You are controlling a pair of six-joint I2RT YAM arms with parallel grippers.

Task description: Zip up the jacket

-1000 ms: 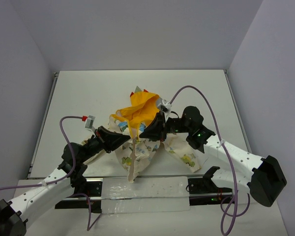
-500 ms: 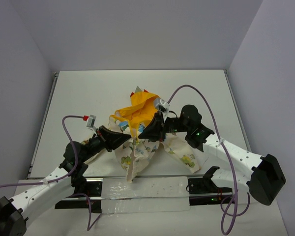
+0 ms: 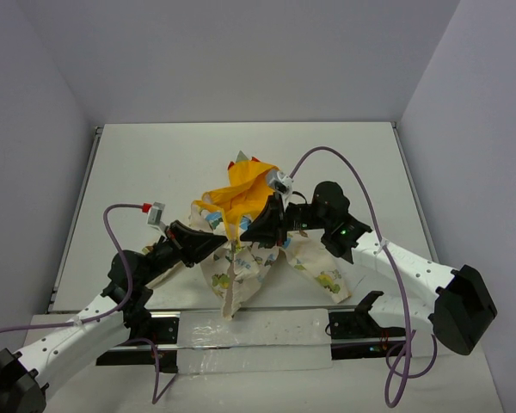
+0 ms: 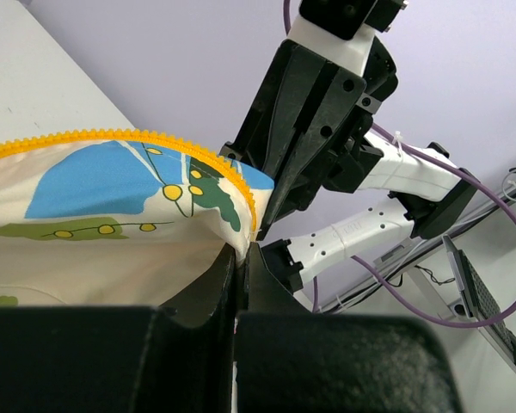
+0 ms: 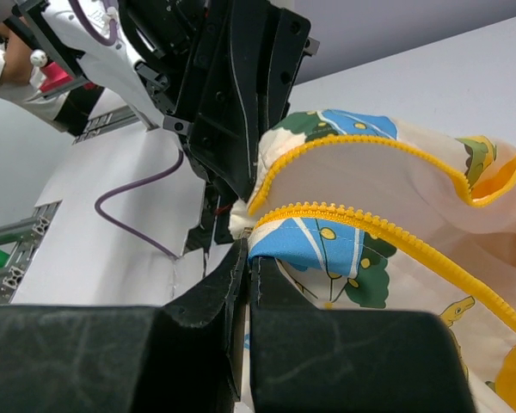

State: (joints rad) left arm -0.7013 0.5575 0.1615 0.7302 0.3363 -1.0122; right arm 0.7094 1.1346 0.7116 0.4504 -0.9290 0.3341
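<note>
Near the centre of the tabletop point(image 3: 155, 163), the jacket point(image 3: 241, 194) sits bunched. Its yellow lining is uppermost and its cream printed panels trail toward the near edge. Bare surface borders it on the far, left and right sides. The left fingers point(image 3: 213, 243) and right fingers point(image 3: 260, 228) converge tip to tip over the fabric (little room between them). The left wrist view alone shows the left fingers point(image 4: 215, 284) closed on a cream edge lined with orange zipper teeth point(image 4: 112, 135). The right wrist view shows the right fingers point(image 5: 219, 284) pinching another toothed edge, with two tooth rows point(image 5: 344, 215) visible.
</note>
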